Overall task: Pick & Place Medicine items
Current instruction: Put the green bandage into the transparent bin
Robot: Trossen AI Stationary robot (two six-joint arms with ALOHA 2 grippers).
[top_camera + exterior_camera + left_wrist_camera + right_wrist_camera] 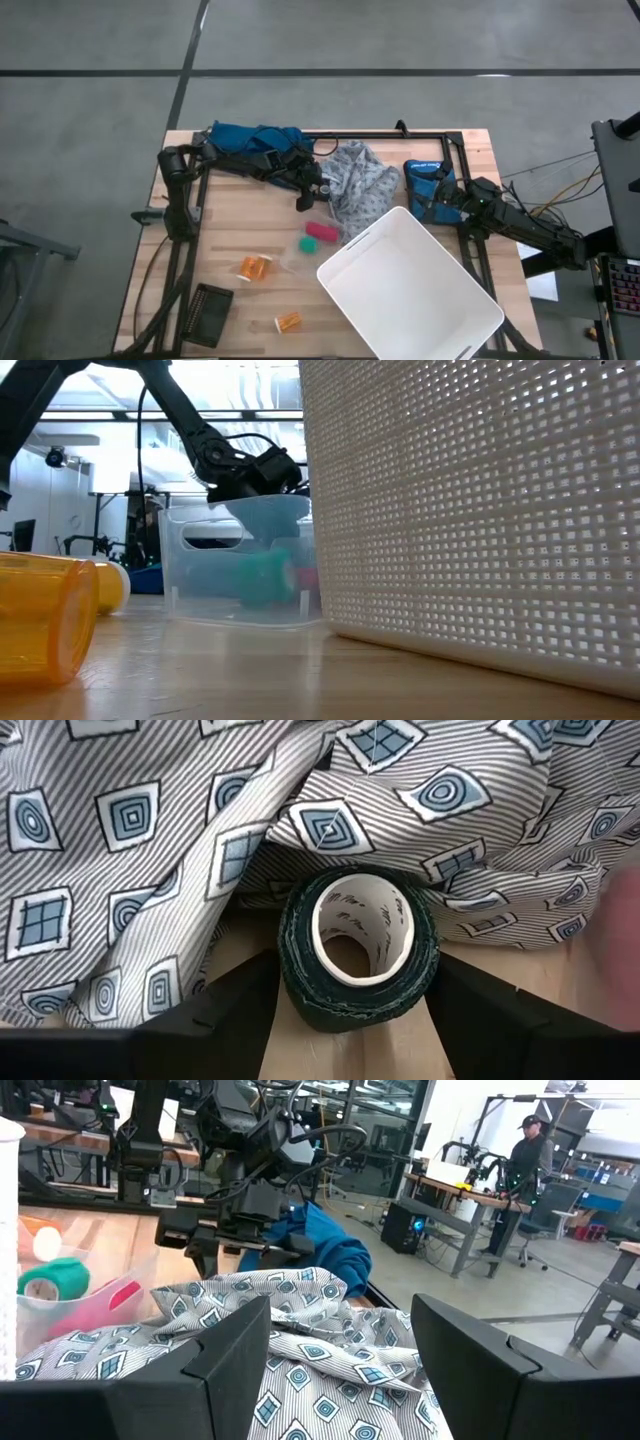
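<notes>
Two orange pill bottles with white caps lie on their sides on the wood table, one left of the white basket and one by the near edge; the low view shows one close up. My left gripper is at the left edge of the grey patterned cloth, shut on a dark green roll of wrap. My right gripper waits at the table's right, open over a blue pouch with nothing between its fingers. My left gripper pinches the dark green roll by its curved outer wall between its two fingers, one on each side. The fingers slant down from the table's left. The roll's white-lined hole faces back toward the wrist. The roll's far side lies against the cloth.
A white perforated basket fills the near right. A clear tub with a teal roll and a pink item stands left of it. A blue cloth lies at the far left, and a black block at the near left.
</notes>
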